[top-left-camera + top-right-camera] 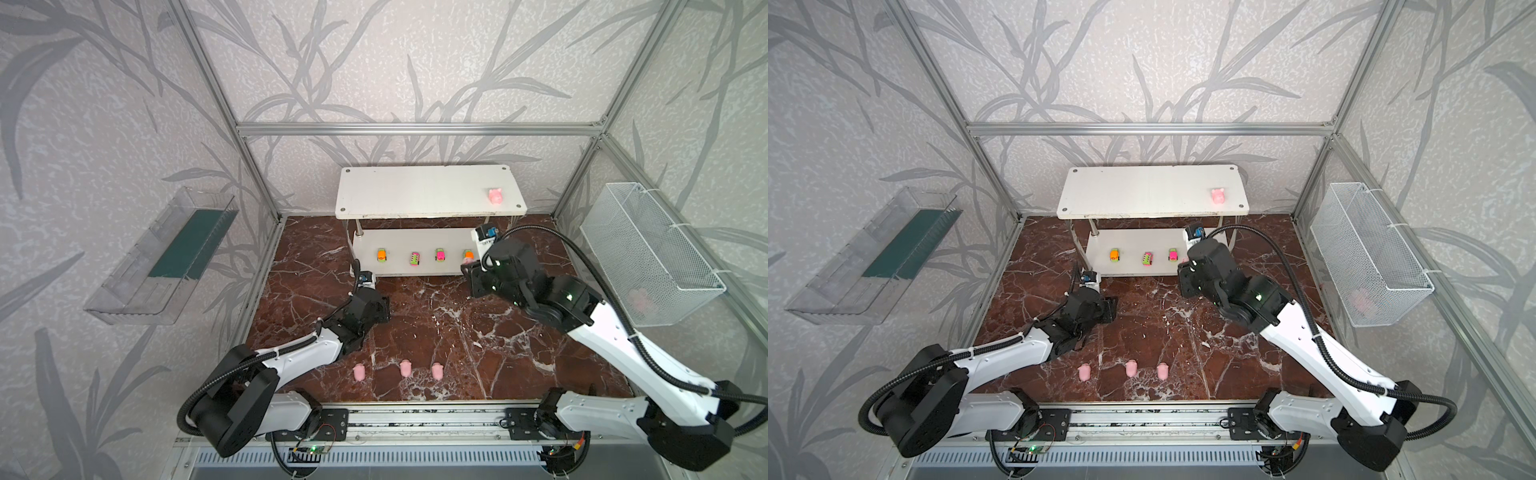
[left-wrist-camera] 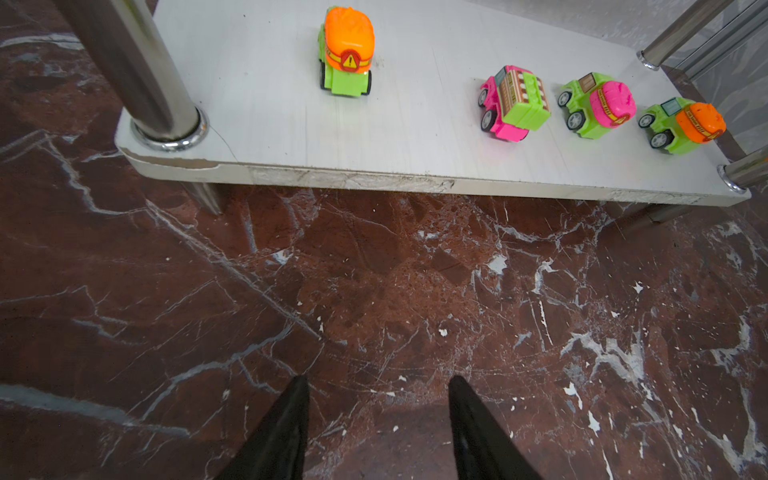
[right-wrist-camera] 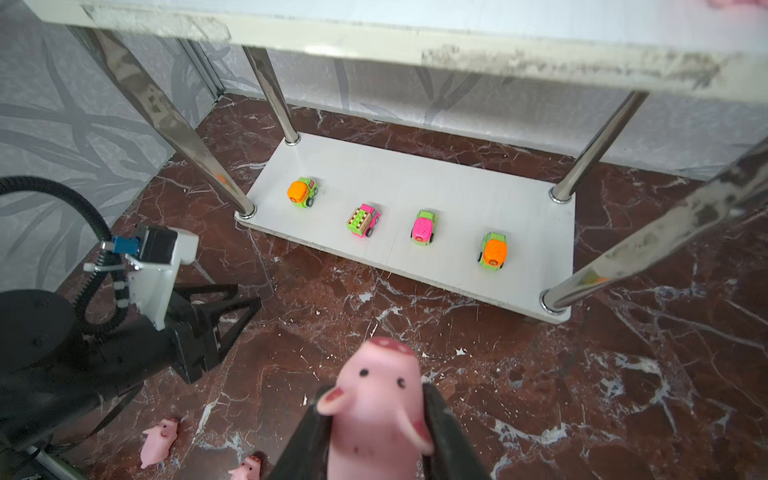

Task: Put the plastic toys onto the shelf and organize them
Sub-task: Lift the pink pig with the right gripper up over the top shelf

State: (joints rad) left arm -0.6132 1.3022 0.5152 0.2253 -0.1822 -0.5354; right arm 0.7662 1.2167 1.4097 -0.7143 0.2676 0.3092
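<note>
The step in hand is carrying a pig to the shelf. The right tool [image 3: 376, 395] is clenched on a pink pig [image 3: 374, 419], before the right end of the shelf [image 1: 415, 191], at the centre right of a top view. Another pig [image 1: 495, 195] stands on the upper tier near its right end, and the four cars [image 3: 361, 220] stand in a row on the lower tier.

I judge that the next move calls for rising above the upper tier's edge and setting the pig down beside the first one, without knocking it.

The left tool [image 2: 378, 380] is released and empty, low over the surface [image 1: 436, 316]. Three pigs [image 1: 406, 368] lie at the lower centre. The surface is dark red marble, and the walls [image 1: 374, 62] bear a grey leaf pattern.
</note>
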